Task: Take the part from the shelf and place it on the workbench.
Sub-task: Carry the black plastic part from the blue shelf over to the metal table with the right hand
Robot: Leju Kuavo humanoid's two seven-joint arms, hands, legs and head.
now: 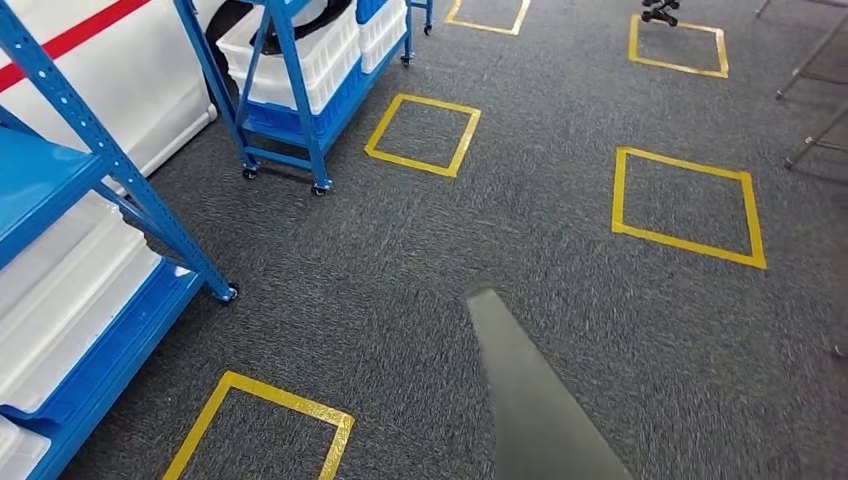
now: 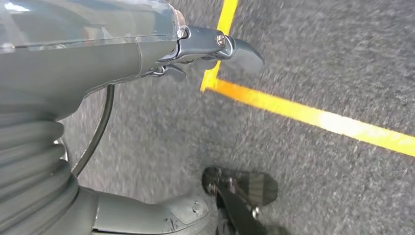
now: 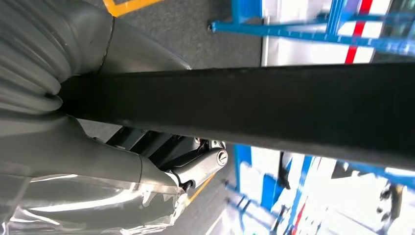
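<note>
Right hand [image 3: 161, 161] grasps a long dark part [image 3: 274, 107], left hand [image 2: 147, 54] hangs released w/ nothing in it; risk: part's end clips blue shelf [image 1: 150, 215] if robot turns, slipping the grip.

From my head camera I see a shelf [image 1: 70, 260] holding bins [image 1: 60, 300] at near left, a second wheeled shelf [image 1: 300, 80] with bins [image 1: 320, 50] farther back, taped floor squares [image 1: 423, 134] ahead, right and just before me, and chair legs [image 1: 815, 90] far right.
</note>
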